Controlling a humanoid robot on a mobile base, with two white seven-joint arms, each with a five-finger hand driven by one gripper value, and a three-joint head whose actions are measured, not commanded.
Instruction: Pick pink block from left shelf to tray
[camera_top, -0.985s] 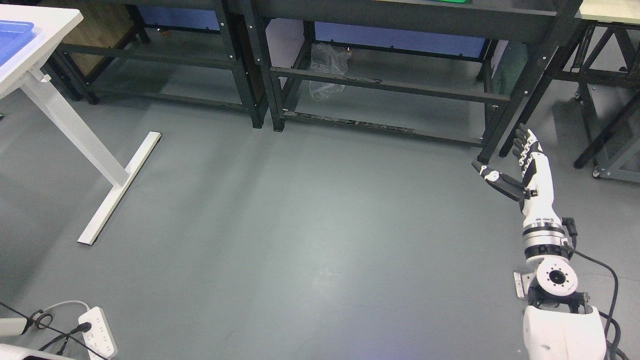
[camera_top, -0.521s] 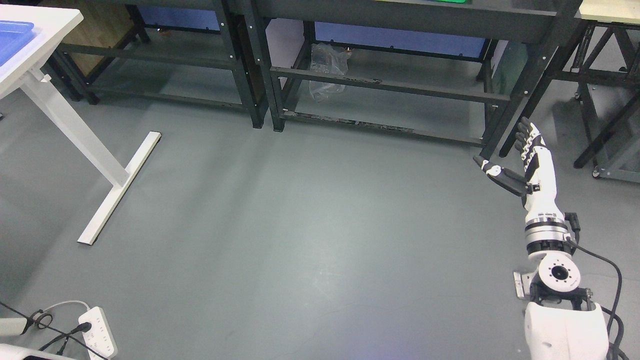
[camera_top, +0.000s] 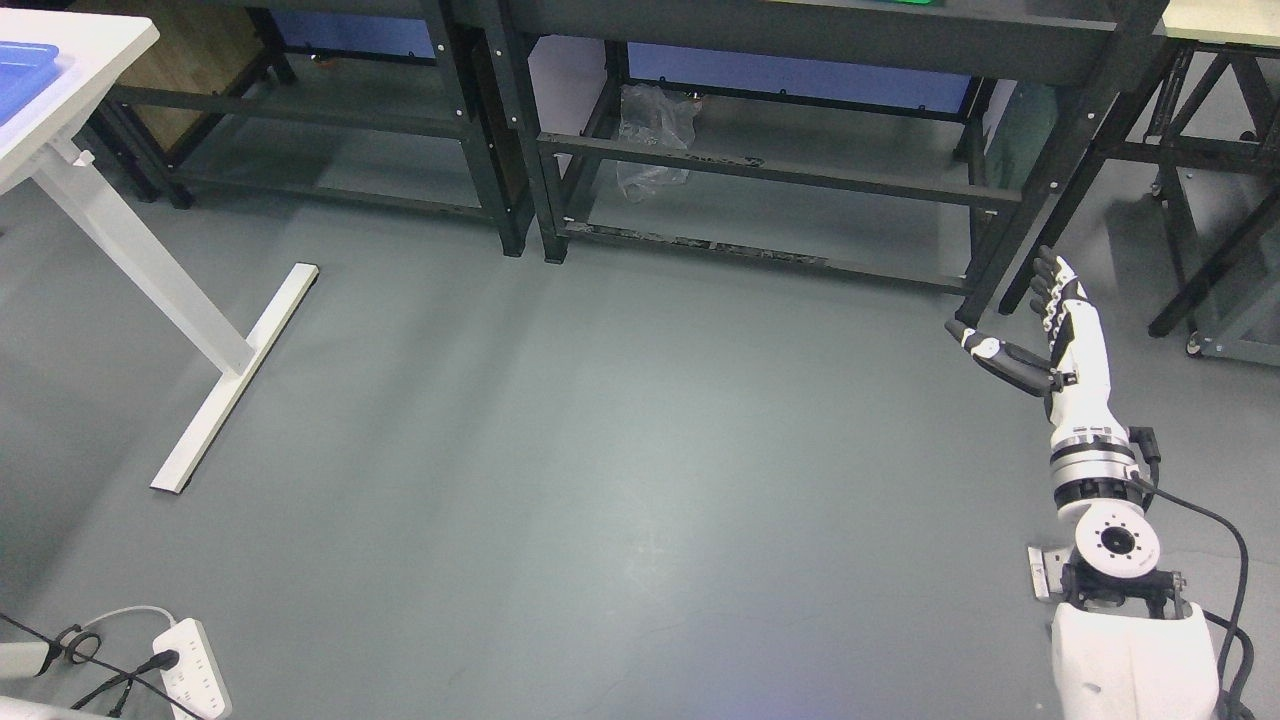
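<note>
My right hand (camera_top: 1010, 310) is raised above the grey floor at the right, just in front of a leg of the black shelf frame (camera_top: 780, 170). Its fingers (camera_top: 1050, 285) are stretched out and the thumb is spread wide, with nothing held. A corner of the blue tray (camera_top: 22, 75) shows on the white table (camera_top: 75, 120) at the upper left. No pink block is in sight; the shelf tops are cut off by the picture's upper edge. The left hand does not show.
Black shelf frames (camera_top: 330, 110) line the back, with a crumpled clear plastic bag (camera_top: 652, 135) under the middle one. The white table's foot (camera_top: 235, 380) lies on the floor at the left. A white power strip (camera_top: 190, 665) with cables sits at the lower left.
The whole picture has shifted a little, so the camera moved. My right hand stays spread and has drifted slightly against the shelf leg.
</note>
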